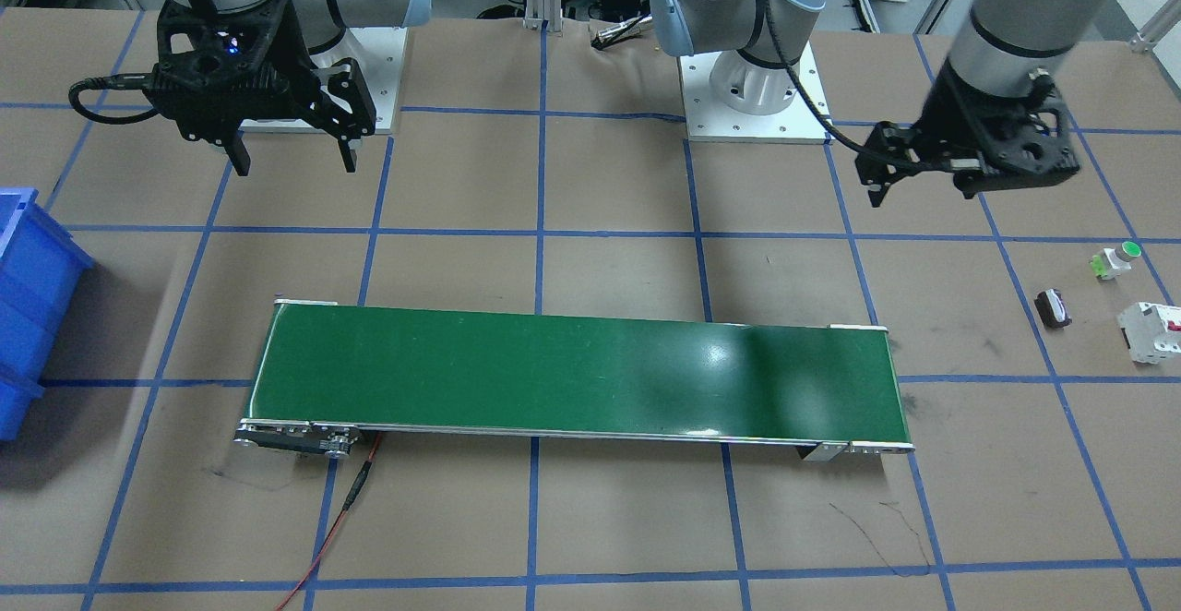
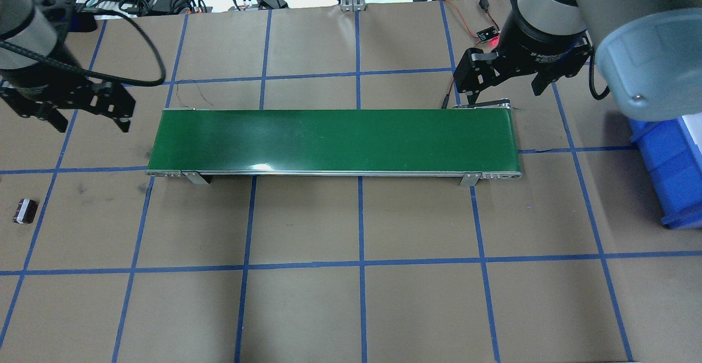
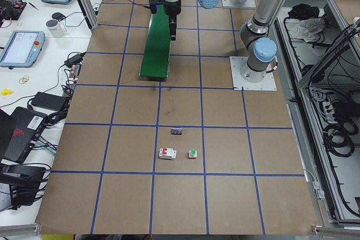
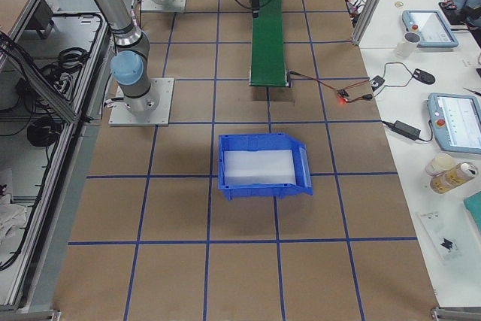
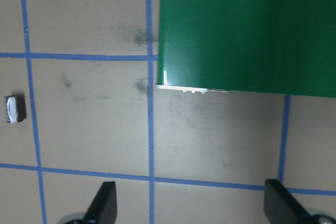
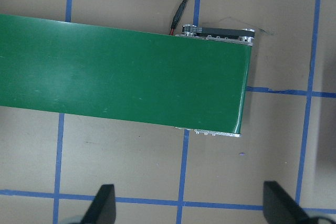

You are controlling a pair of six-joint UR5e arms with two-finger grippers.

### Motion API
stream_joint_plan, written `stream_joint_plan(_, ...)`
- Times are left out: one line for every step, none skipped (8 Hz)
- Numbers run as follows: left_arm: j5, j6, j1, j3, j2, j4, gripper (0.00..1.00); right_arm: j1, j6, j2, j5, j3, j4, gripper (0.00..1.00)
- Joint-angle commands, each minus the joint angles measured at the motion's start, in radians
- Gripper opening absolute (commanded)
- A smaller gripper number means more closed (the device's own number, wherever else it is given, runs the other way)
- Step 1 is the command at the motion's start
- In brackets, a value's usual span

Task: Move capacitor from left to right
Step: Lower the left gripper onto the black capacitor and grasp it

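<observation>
The capacitor (image 1: 1053, 307) lies on the brown table (image 1: 646, 519) near the right edge of the front-facing view, just left of the green-capped push button (image 1: 1116, 260) and the white breaker (image 1: 1151, 329), and apart from the green conveyor belt (image 1: 572, 376) at centre frame. The left gripper (image 1: 923, 185) hangs at upper right of that view, its fingers spread and holding nothing. The right gripper (image 1: 295, 161) hangs at upper left, likewise spread and empty, with the blue bin (image 1: 28, 306) at the left edge.

Glossy green belt (image 1: 572, 371) in a metal frame (image 1: 867, 448), on matt, scuffed, perhaps paper-covered table (image 1: 627, 519).
</observation>
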Motion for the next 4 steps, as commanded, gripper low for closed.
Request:
stream_joint_plan(-0.002, 0.256, 0.251, -0.009, -0.089, 0.102, 1.0, 0.0, 0.0, 0.0, 0.001, 0.0, 0.0, 1.0)
stream_joint_plan(-0.001, 0.314, 0.343, -0.009, -0.126, 0.151, 1.0, 0.0, 0.0, 0.0, -0.001, 0.0, 0.0, 1.0)
stream_joint_plan(-0.001, 0.401, 0.411, -0.009, -0.18, 0.213, 1.0, 0.0, 0.0, 0.0, 0.001, 0.0, 0.0, 1.0)
stream_joint_plan(-0.002, 0.503, 0.456, -0.009, -0.236, 0.248, 1.0, 0.0, 0.0, 0.0, -0.001, 0.0, 0.0, 1.0)
